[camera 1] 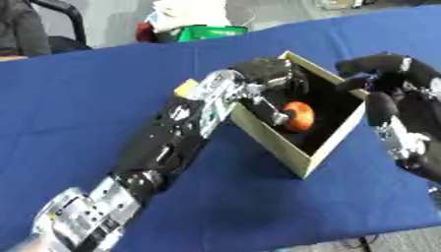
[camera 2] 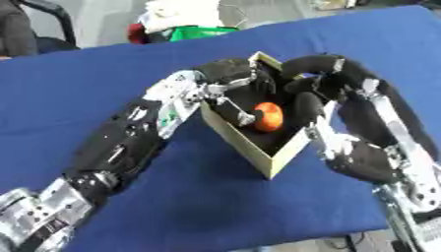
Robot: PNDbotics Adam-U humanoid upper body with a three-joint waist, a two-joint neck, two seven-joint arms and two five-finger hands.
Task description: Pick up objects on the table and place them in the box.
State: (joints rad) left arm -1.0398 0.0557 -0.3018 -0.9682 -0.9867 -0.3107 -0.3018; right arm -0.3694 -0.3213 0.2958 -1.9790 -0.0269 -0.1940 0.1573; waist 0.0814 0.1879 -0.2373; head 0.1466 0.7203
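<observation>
My left robot hand (camera 1: pixel 274 78) is down inside the box (camera 1: pixel 303 160), fingers curled, prob. around the orange round obj (camera 1: pixel 298 116), which sits in the box. Right robot hand (camera 2: pixel 320 81) hovers curled above the box rim, holding nothing. A yellow block is partly visible on the blue counter (camera 1: pixel 86 98) behind my left arm; task looks nearly done.

Even, bright light on the blue cloth-covered worktop (camera 1: pixel 103 98); both views soft and blurred; the open cardboard box (camera 1: pixel 331 142) interior lies in shadow.
</observation>
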